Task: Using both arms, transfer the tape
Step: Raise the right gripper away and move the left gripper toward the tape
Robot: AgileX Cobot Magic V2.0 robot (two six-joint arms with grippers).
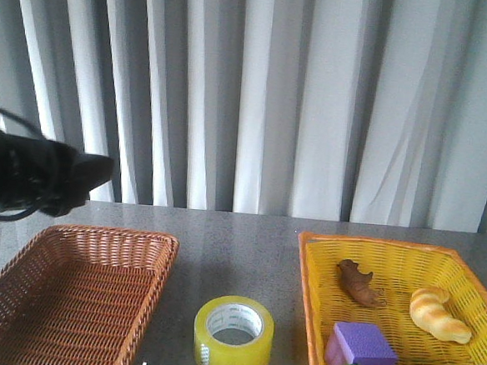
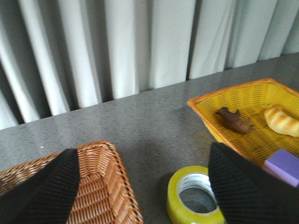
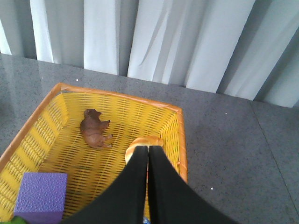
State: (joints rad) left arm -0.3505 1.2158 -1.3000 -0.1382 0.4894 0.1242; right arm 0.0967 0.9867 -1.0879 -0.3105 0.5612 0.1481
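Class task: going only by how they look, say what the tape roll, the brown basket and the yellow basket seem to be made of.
The tape: glossy translucent yellow plastic film, wound on a white printed core that is probably cardboard.
The brown basket: woven wicker or rattan by its matte reddish-brown strands, though imitation plastic weave is possible.
The yellow basket: likely moulded or woven plastic, given its bright uniform colour, regular open mesh and orange rim.

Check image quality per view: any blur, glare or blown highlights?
Front view: left arm is a dark, underexposed mass; the curtain is bright, near clipping; tape is sharp. Left wrist view: open jaws soft, close to the lens; tape is cut by the frame edge. Right wrist view: shut jaws blurred; yellow basket is crisp.
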